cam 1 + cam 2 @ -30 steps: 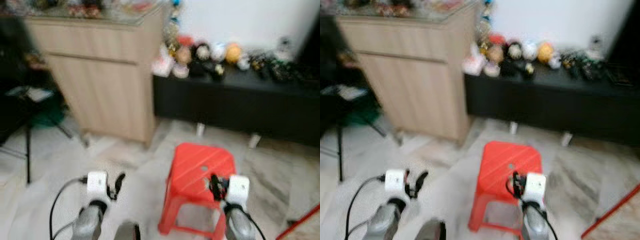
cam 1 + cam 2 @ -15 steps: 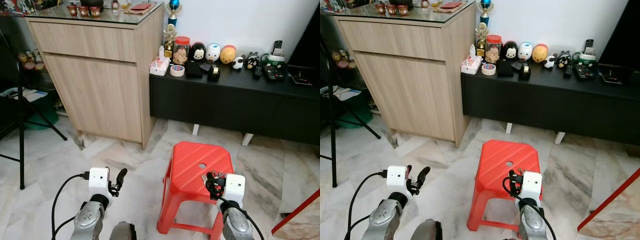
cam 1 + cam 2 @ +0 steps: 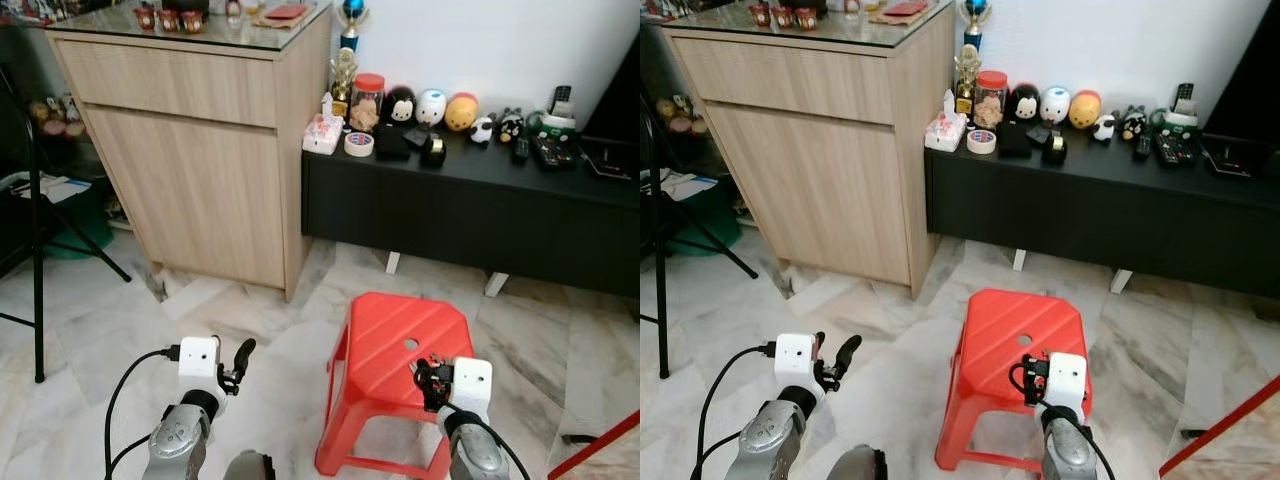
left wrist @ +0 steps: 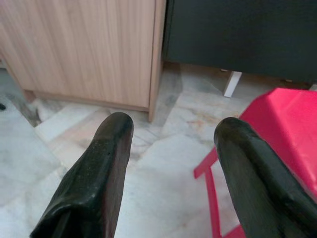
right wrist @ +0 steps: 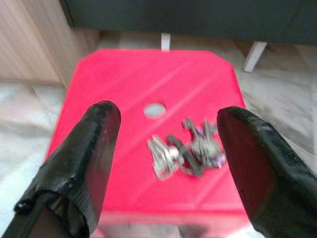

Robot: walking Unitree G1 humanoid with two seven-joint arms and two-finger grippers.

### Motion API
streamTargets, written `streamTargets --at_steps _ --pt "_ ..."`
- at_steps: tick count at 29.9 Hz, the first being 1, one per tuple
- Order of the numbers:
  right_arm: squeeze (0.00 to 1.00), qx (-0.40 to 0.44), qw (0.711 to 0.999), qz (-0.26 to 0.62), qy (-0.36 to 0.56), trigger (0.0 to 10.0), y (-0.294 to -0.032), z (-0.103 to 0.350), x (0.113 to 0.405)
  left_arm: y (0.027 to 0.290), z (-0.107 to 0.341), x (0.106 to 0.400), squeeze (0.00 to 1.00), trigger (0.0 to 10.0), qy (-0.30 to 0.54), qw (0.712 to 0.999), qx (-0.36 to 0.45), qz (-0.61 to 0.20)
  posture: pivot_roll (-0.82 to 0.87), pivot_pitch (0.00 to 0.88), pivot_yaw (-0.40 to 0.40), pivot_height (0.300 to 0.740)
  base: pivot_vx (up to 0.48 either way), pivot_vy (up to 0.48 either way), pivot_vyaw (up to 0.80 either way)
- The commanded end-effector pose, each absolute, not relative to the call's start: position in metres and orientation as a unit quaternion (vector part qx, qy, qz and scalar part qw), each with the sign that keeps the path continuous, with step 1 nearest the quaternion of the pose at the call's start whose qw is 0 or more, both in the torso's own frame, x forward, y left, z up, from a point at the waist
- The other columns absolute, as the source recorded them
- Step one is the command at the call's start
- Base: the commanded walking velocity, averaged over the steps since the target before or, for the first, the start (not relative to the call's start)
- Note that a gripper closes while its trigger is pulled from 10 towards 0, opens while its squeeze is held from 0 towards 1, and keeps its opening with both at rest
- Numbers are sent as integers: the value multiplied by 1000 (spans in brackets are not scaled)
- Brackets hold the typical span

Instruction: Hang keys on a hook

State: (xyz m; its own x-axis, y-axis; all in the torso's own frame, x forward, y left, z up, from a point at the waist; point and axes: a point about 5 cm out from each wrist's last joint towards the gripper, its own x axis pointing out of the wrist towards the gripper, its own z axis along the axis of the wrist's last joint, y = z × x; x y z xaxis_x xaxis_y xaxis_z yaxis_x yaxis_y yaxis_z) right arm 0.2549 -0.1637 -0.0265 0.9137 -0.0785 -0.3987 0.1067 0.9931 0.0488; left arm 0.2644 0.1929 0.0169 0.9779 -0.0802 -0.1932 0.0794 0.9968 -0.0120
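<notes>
Marble floor, red stool point(image 5: 124, 74) bearing keys point(image 5: 185, 148), right tool point(image 5: 168, 134) wide above (left tool point(image 4: 171, 144) also wide)

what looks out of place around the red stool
A bunch of keys lies loose on the seat of the red stool, near its centre hole, an odd spot for keys. The right gripper hovers above them, jaws open. Nothing looks spilled or broken.

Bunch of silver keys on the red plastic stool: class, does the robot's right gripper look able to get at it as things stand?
Probably yes. The right gripper is open above the red plastic stool, its fingers either side of the bunch of silver keys, with nothing between them.
</notes>
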Motion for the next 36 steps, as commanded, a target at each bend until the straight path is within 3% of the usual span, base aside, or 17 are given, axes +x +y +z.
streamTargets --at_steps 1,17,36 --pt "0 33 973 -61 219 10000 -173 -31 250 185 19 268 0 10000 90 995 -8 -51 18 0 -49 646 304 0 0" --pt "0 32 965 -66 253 10000 -177 -39 244 181 19 268 0 10000 90 994 -7 -56 19 1 -49 646 199 0 0" --pt "0 29 965 -61 254 10000 -174 -37 248 182 20 269 0 10000 88 995 -7 -53 20 4 -49 646 359 0 0"
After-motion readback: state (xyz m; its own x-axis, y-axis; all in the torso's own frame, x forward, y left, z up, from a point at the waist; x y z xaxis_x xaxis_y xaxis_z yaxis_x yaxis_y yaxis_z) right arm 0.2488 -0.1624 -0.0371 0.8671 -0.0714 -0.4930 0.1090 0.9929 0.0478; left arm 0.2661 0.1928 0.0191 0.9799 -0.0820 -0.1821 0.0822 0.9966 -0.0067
